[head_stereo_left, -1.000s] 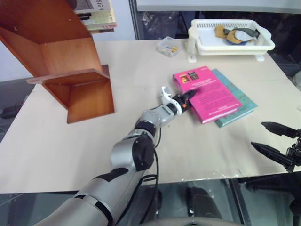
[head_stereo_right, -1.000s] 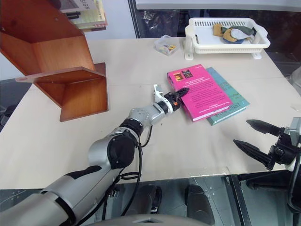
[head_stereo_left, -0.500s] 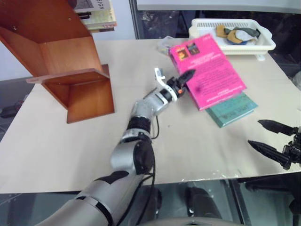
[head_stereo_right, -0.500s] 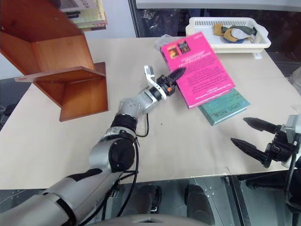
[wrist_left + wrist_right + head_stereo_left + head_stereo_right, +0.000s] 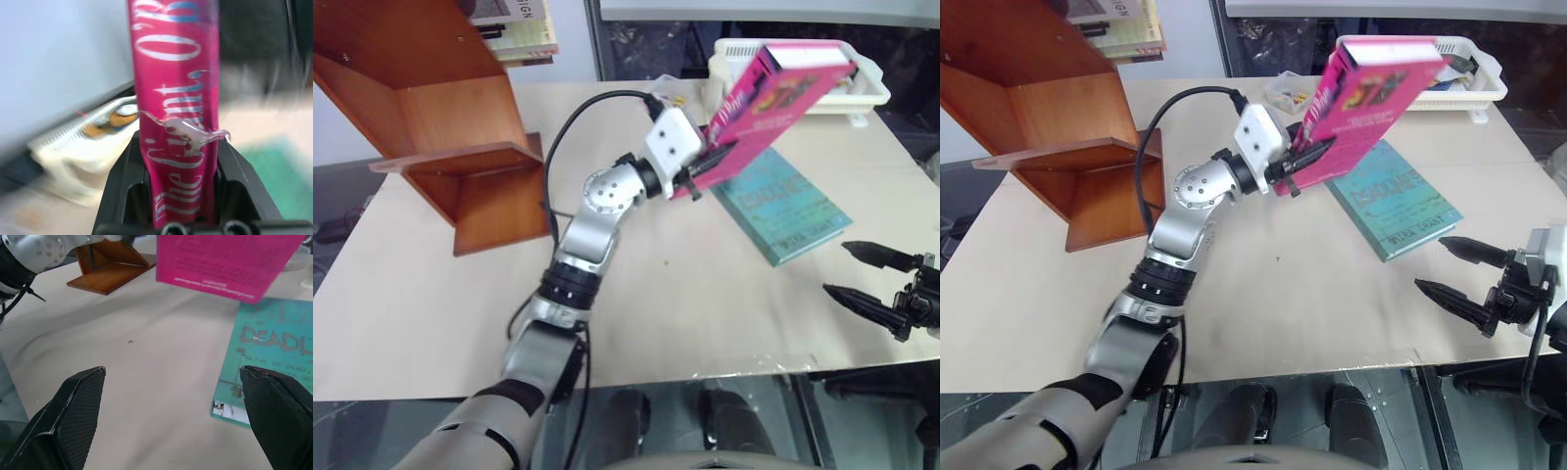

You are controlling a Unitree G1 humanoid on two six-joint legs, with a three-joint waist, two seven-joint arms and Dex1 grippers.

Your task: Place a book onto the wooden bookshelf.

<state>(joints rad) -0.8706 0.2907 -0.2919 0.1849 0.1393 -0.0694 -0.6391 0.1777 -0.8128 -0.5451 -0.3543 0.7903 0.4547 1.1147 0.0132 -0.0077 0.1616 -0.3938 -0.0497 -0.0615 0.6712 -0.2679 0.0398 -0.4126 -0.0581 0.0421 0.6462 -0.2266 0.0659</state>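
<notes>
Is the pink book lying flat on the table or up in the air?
Up in the air. The left end effector pinches the pink book at its spine, tilted, above the green book.

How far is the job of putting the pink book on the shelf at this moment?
Done: the pink book is picked up, off the table and clear of the teal book. In hand: the left gripper is shut on it at one edge, holding it in the air. Left: carry it over to the wooden shelf and set it there. The right gripper is open and holds nothing.
</notes>
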